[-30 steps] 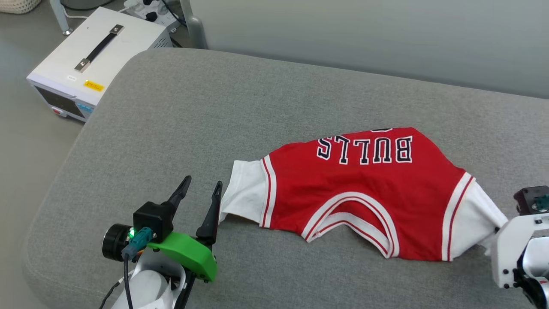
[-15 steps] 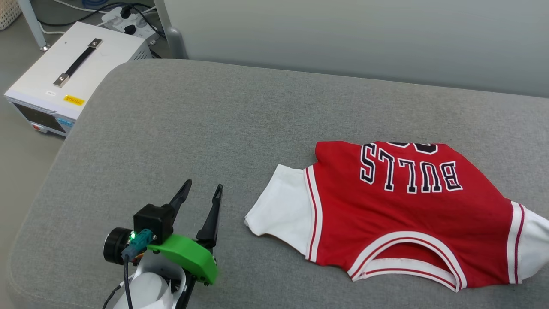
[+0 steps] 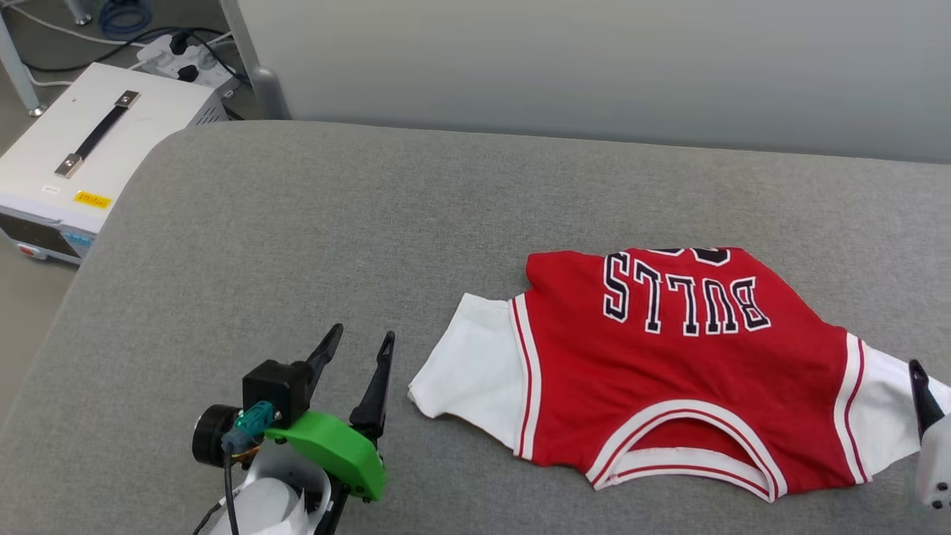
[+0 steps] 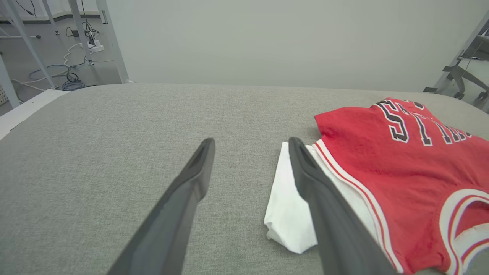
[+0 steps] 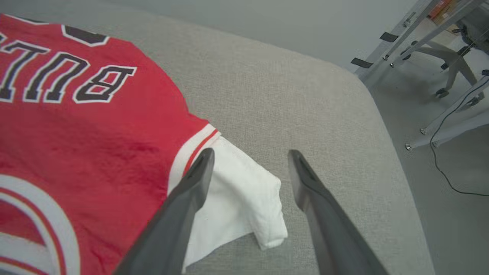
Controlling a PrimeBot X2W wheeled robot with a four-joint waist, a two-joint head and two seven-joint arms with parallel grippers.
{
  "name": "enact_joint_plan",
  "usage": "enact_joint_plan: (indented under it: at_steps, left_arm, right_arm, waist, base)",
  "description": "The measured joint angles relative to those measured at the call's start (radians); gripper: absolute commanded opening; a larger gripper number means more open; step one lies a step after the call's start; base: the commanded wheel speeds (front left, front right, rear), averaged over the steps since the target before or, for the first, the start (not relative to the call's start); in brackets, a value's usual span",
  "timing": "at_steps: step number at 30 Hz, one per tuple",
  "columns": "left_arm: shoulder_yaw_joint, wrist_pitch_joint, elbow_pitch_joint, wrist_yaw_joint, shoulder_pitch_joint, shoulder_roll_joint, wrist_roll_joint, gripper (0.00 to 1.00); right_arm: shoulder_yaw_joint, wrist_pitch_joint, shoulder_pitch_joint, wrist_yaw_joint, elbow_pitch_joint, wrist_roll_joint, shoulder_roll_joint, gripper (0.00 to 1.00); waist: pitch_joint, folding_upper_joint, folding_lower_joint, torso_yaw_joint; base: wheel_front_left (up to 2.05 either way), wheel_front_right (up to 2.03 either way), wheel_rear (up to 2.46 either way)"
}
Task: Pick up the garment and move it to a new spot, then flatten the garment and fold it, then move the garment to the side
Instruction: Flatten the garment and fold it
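Observation:
The garment, a red jersey with white sleeves and "BULLS" print, lies on the grey cushion, neckline toward me. My left gripper stands open, just left of the garment's left white sleeve and not touching it. In the left wrist view, the left gripper holds nothing and the garment lies to its right. One dark finger of my right gripper shows at the right edge. In the right wrist view, the right gripper is open over the other white sleeve of the garment.
A white box with a black handle and a power strip sit on the floor beyond the cushion's left edge. A grey panel runs behind the cushion. Metal legs and a cable stand past the rounded right edge.
The head camera has shifted. The garment was dragged right, away from my left gripper. My right gripper has opened and let go of the right white sleeve.

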Motion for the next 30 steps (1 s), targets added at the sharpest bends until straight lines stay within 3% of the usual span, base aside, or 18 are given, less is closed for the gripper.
enact_joint_plan:
  at_steps: [7, 9, 14, 17, 20, 25, 30]
  left_arm:
    - [-0.013, 0.016, -0.017, -0.006, 0.017, -0.004, -0.013, 1.00]
    - [-0.018, 0.069, -0.045, -0.002, 0.018, -0.004, -0.036, 1.00]
    - [-0.032, 0.263, -0.093, 0.035, 0.012, 0.017, -0.045, 1.00]
    - [-0.065, 0.460, -0.116, 0.071, 0.002, 0.057, -0.041, 1.00]
    - [-0.071, 0.580, -0.142, 0.115, -0.004, 0.079, -0.035, 1.00]
    - [-0.074, 0.666, -0.147, 0.170, -0.011, 0.104, -0.009, 1.00]
    - [-0.072, 0.681, -0.116, 0.187, -0.016, 0.115, 0.003, 1.00]
  right_arm:
    - [-0.052, -0.189, 0.042, 0.000, -0.116, 0.006, 0.148, 1.00]
    - [-0.053, -0.230, 0.059, 0.000, -0.165, 0.006, 0.198, 1.00]
    - [-0.055, -0.228, 0.062, 0.000, -0.200, 0.006, 0.205, 1.00]
    - [-0.049, -0.227, 0.061, 0.000, -0.215, 0.006, 0.207, 1.00]
    - [-0.040, -0.219, 0.061, 0.000, -0.223, 0.006, 0.211, 1.00]
    - [-0.026, -0.217, 0.059, 0.000, -0.226, 0.006, 0.221, 1.00]
    - [-0.038, -0.216, 0.054, 0.000, -0.224, -0.003, 0.231, 1.00]
  waist:
    - [-0.006, 0.0000, 0.0000, -0.028]
    - [0.006, 0.0000, 0.0000, -0.044]
    - [0.032, 0.0000, 0.0000, -0.061]
    - [0.053, 0.0000, 0.0000, -0.074]
    - [0.071, 0.0000, 0.0000, -0.091]
    - [0.106, 0.0000, 0.0000, -0.124]
    - [0.144, 0.0000, 0.0000, -0.158]
  base:
    - [0.00, 0.00, 0.00]
    - [0.00, 0.00, 0.00]
    - [0.00, 0.00, 0.00]
    - [0.00, 0.00, 0.00]
    - [0.00, 0.00, 0.00]
    - [0.00, 0.00, 0.00]
    - [0.00, 0.00, 0.00]
